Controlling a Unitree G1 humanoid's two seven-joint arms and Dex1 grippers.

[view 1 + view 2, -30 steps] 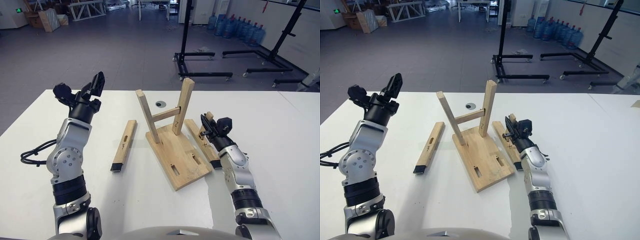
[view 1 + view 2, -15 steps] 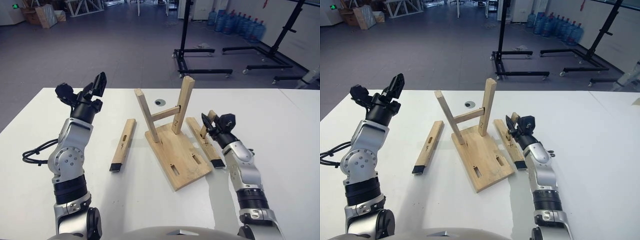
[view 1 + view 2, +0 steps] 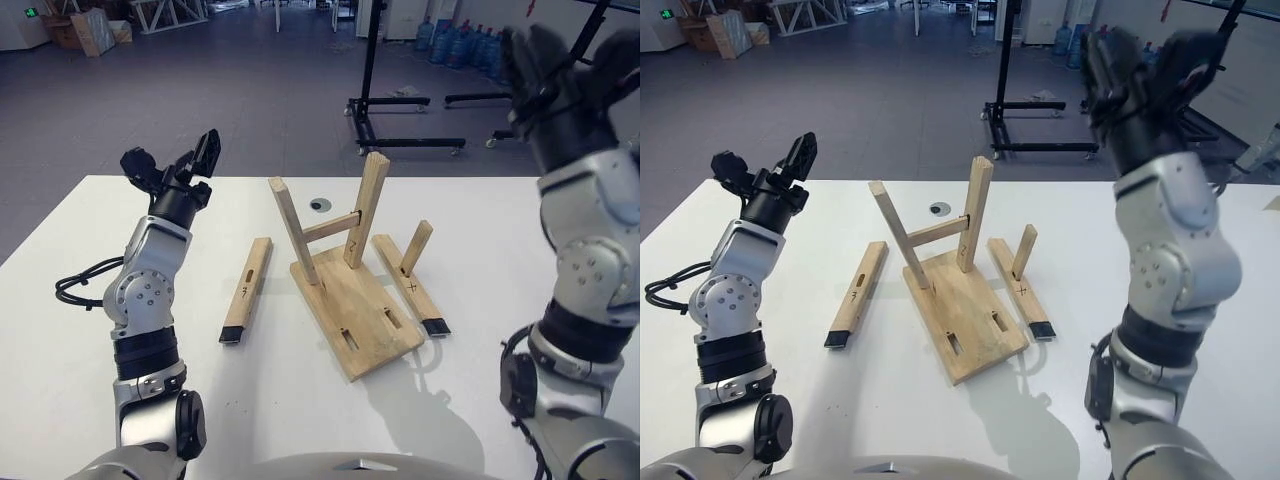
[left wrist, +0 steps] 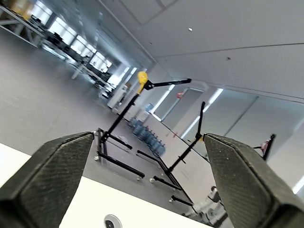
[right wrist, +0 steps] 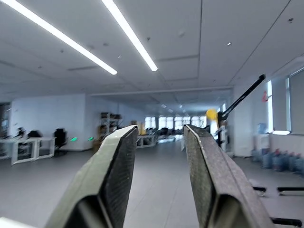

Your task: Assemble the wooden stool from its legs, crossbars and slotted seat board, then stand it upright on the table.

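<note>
Two legs already stand in the far end of the seat board, tied together by a crossbar about halfway up. One of them leans a little to the left and the other stands taller on the right. The seat board itself lies flat on the white counter, roughly in the middle and turned at an angle, and I can see open slots in its near half.

Left of the board, a loose leg lies flat on the counter, close to the board but apart from it, with its dark-capped end towards me. On the right, just beside the board's edge, a second loose leg also lies flat, and a short crossbar piece sticks up from it at a slight tilt. A small round metal fitting sits in the counter beyond the standing legs.

My left hand is up in the air over the far-left part of the counter, well away from every wooden part, fingers spread and grasping nothing. My right hand is raised high on the right side, well above the counter, its two fingers parted with only the room visible between them.
</note>
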